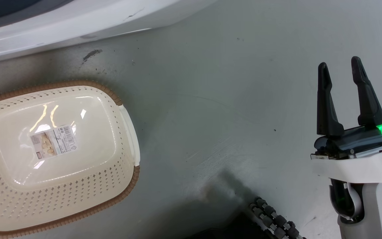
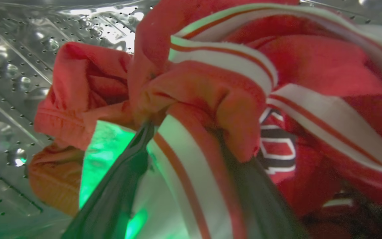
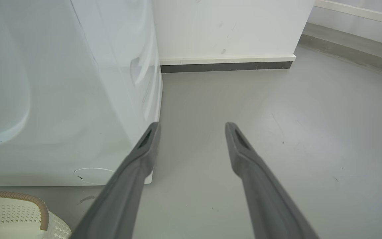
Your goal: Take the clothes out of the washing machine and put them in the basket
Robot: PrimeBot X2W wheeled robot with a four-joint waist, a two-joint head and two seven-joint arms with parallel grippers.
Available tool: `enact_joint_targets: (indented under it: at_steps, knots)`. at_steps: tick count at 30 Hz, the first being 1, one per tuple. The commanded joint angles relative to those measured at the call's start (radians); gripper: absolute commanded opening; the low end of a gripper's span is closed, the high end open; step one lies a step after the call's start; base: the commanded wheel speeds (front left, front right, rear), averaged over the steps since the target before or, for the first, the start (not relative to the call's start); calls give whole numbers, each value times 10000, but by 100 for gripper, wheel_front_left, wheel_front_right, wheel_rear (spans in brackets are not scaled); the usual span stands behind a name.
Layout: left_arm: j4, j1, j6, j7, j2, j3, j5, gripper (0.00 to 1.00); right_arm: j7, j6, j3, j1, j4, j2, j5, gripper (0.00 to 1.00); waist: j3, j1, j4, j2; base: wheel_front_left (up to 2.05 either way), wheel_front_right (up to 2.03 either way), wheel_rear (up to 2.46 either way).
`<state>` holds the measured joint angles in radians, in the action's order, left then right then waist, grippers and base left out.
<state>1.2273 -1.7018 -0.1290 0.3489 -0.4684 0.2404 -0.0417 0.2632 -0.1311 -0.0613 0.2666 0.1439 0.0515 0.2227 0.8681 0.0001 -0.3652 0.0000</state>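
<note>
L: my left pincer closing on red striped clothes (in the steel drum) | R: my right pincer apart over floor

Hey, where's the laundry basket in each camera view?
Head view: basket lower left, on the floor.
Right wrist view: basket in the bottom left corner, partly cut off.
Left wrist view: faces the clothes in the drum.
Shared landmark: the white washer, top left in head view, left in right wrist view.

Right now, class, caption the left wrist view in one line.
Left gripper, jaws closing on red white-striped clothes inside the perforated steel drum.
</note>
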Motion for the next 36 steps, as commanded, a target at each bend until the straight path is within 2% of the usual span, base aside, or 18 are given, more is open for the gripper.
enact_joint_targets:
  at_steps: [1, 2, 3, 4, 5, 9, 14, 22, 36]
  knots:
    - [110, 117, -2, 82, 13, 98, -65, 100, 25, 7, 23, 173, 18, -23, 98, 100, 9, -1, 25, 0, 0, 0, 0]
    - [127, 161, -2, 119, 47, 160, -108, 100, 25, 7, 31, 181, 14, -23, 92, 100, 13, -1, 37, 0, 0, 0, 0]
    - [126, 204, -2, 118, 60, 227, -143, 86, 25, 7, 39, 191, 8, -23, 85, 100, 14, -1, 50, 0, 0, 0, 0]
    - [96, 229, -2, 77, 57, 278, -183, 26, 25, 7, 46, 207, 1, -23, 84, 100, 12, -1, 61, 0, 0, 0, 0]
    - [87, 296, -3, 68, 76, 305, -254, 0, 25, 7, 49, 219, -14, -23, 93, 100, 0, -1, 68, 0, 0, 0, 0]
    - [30, 454, -3, 35, 110, 405, -515, 0, 25, 7, 0, 203, -10, -23, 12, 100, -105, -1, 83, 0, 0, 0, 0]
    - [-238, 665, -4, -524, 155, 533, -854, 0, 25, 7, 5, 186, -27, -23, -99, 100, -462, -1, 179, 0, 0, 0, 0]
    - [-602, 1810, -3, -1839, 534, 460, -1977, 0, 25, 7, 70, -90, -95, -21, -661, 100, -1569, -1, 705, 0, 0, 0, 0]
    - [-1617, 4618, -3, -4578, 1322, 1311, -3269, 0, 25, 7, 238, -462, -327, -17, -1388, 100, -3306, -1, 1823, 0, 0, 0, 0]
